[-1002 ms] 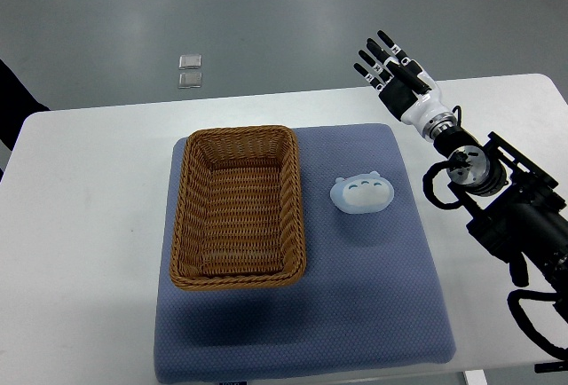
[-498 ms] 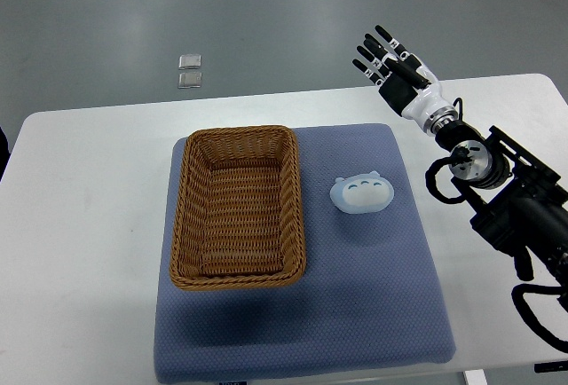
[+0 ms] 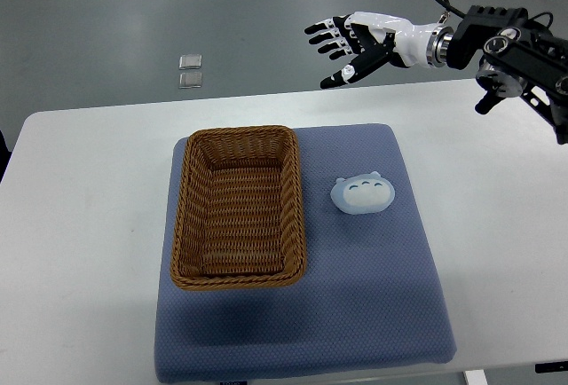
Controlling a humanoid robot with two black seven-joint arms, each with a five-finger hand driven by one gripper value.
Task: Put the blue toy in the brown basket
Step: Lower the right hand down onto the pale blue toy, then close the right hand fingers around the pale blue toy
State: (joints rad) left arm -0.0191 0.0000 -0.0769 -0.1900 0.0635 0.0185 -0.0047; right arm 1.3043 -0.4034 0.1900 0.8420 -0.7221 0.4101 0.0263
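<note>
A steep overhead view of a white table (image 3: 80, 225) is shown, with a blue-grey mat (image 3: 373, 314) laid on it. The brown basket (image 3: 237, 207) is seen empty on the mat's left part. The blue toy (image 3: 363, 193) lies on the mat just beside the basket's right wall, untouched. Nothing of the task is done: the grasp, lift and drop are all judged to remain.

The right hand (image 3: 351, 42) is held beyond the table's far edge, fingers spread, nothing gripped. Compared with a second ago, the arm has been swung toward the far side and leftward, and the hand now points left. Toy and basket are unmoved.
</note>
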